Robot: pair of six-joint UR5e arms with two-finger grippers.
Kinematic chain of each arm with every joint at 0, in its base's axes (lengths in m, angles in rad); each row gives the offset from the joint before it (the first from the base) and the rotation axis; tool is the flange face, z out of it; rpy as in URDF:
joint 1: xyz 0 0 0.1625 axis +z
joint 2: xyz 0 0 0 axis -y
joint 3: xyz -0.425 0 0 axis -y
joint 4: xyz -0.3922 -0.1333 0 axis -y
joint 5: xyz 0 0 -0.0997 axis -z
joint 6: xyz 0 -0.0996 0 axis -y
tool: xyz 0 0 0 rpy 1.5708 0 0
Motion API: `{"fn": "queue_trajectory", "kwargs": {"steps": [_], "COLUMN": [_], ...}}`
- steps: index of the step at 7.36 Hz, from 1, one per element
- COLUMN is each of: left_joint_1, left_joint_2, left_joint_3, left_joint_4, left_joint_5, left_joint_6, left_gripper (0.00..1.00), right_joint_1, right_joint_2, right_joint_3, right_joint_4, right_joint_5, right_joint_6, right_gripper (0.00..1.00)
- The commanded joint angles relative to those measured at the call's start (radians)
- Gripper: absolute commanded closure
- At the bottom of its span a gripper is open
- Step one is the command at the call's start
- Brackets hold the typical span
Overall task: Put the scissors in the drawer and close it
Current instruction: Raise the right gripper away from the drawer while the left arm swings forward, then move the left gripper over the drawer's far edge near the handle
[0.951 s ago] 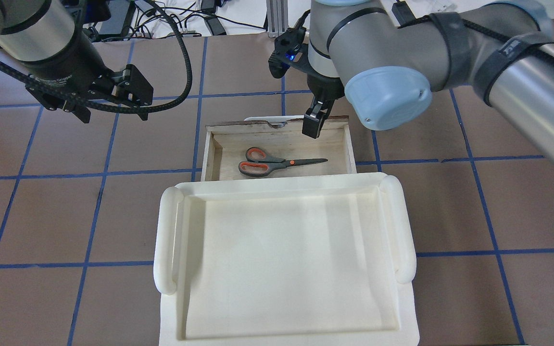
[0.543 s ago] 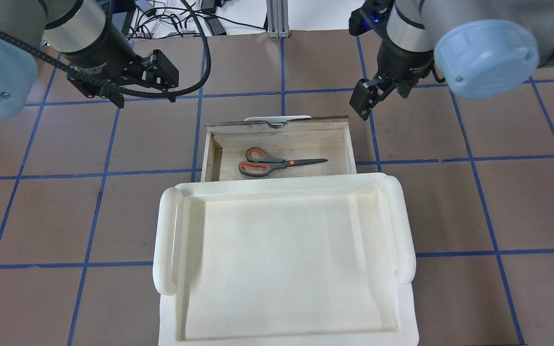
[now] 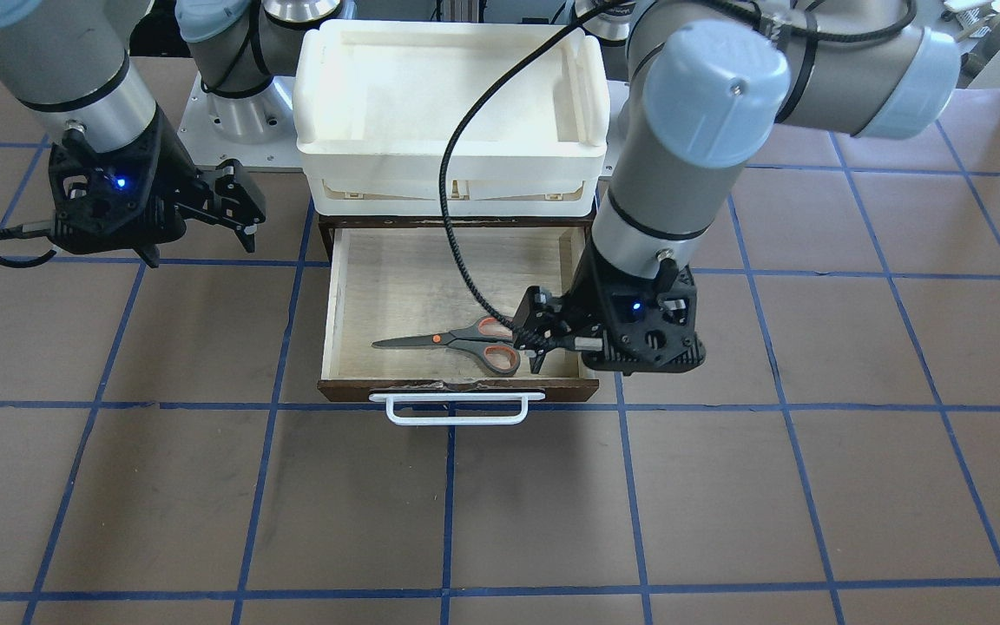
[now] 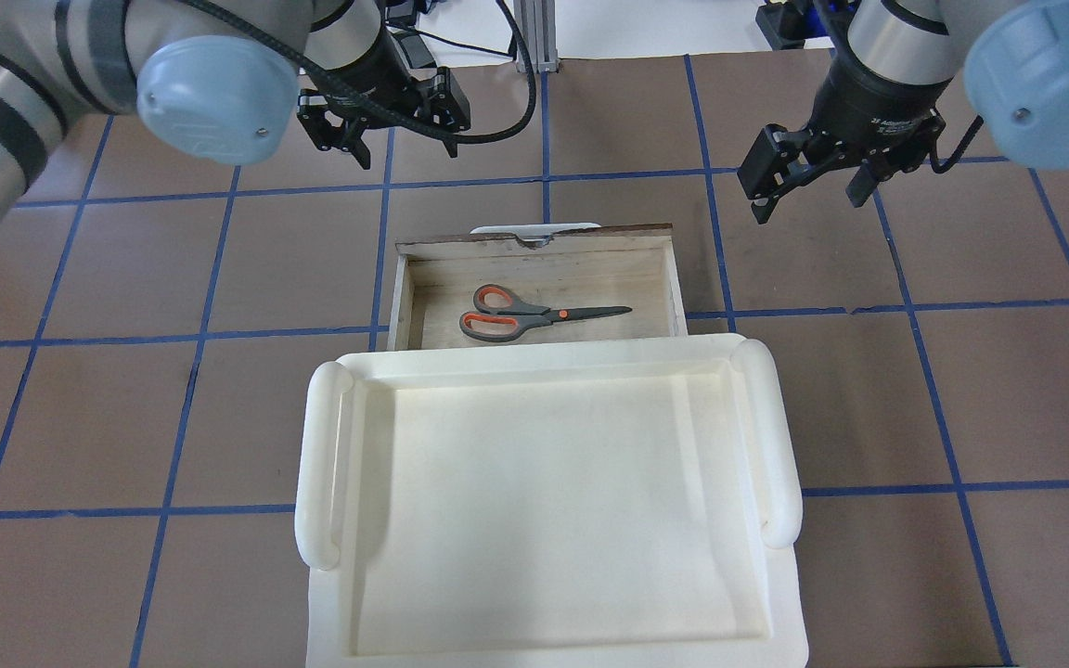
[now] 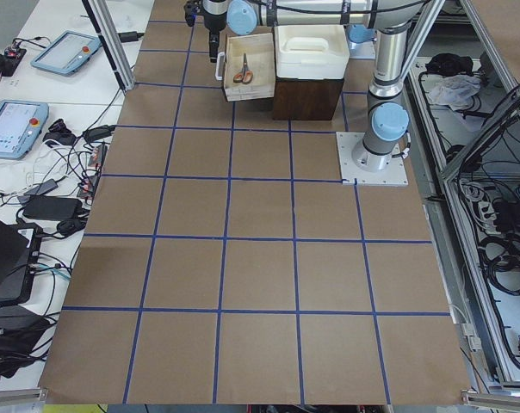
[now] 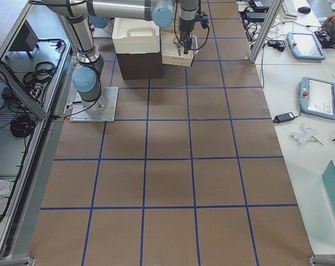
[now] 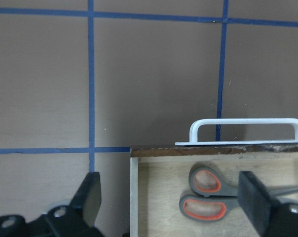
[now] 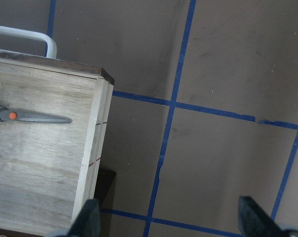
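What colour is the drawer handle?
The handle is white, clearest in the front-facing view.

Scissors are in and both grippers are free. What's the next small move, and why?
Likely: lower the left gripper beyond the white handle, ready to push the drawer shut. The scissors lie flat inside, the drawer stands open, and that gripper is open and empty near its front corner.

scissors (image 8: 36, 118) handles cropped (left edge), drawer (image 4: 590, 278) rear hidden
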Motion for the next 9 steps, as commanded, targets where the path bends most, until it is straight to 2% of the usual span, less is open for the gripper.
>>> {"fn": "queue_trajectory", "kwargs": {"steps": [1, 4, 7, 9], "left_joint_1": [-0.060, -0.082, -0.082, -0.083], "left_joint_2": [-0.146, -0.276, -0.341, -0.375], "left_joint_3": [0.109, 0.153, 0.197, 0.209], "left_joint_4": [0.034, 0.096, 0.083, 0.082], "left_joint_5": [0.067, 0.066, 0.061, 0.054], "left_joint_6": [-0.074, -0.128, -0.117, -0.117], "left_gripper": [0.00, 0.00, 0.00, 0.00], "right_joint_1": [0.001, 0.006, 0.012, 0.075], "right_joint_2": [-0.030, -0.047, -0.047, -0.045], "right_joint_3": [0.003, 0.003, 0.003, 0.003], "right_joint_4": [-0.001, 0.006, 0.003, 0.006], "right_joint_5": [0.002, 0.012, 0.015, -0.007], "right_joint_6": [0.074, 0.074, 0.075, 0.130], "right_gripper": [0.00, 0.00, 0.00, 0.00]}}
